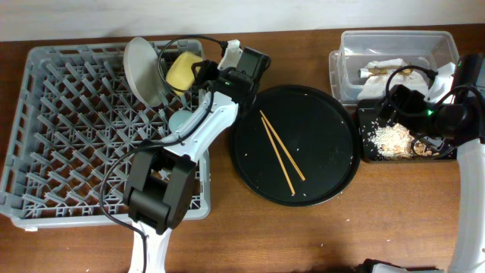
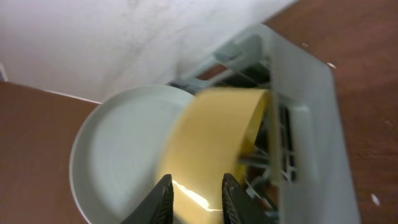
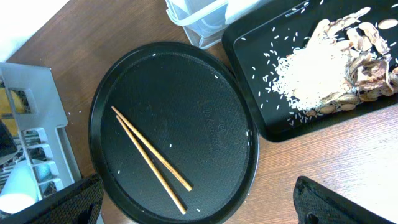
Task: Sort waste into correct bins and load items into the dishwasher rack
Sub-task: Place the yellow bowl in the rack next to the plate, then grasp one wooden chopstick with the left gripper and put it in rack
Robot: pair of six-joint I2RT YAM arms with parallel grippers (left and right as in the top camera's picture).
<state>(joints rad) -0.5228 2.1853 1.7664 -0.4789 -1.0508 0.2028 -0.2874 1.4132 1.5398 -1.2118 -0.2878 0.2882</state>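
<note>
Left claw (image 2: 196,200) opens by the smooth yellow bowl (image 2: 211,137); right claw (image 3: 202,205) gapes wide, empty.

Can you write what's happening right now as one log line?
left gripper: opening by bowl at rack, beside plate | right gripper: open, empty | chopsticks: on round tray

1 big square grey plastic rack (image 1: 45,152) — 1 pale grey round plate (image 1: 142,70), 1 yellow bowl (image 1: 180,72), 1 small light-blue cup (image 1: 180,119), 2 thin wooden chopsticks (image 1: 280,150) — 1 big round black tray (image 1: 318,129), 1 clear plastic tub (image 1: 394,38), 1 black rectangular tray (image 1: 367,148).
</note>
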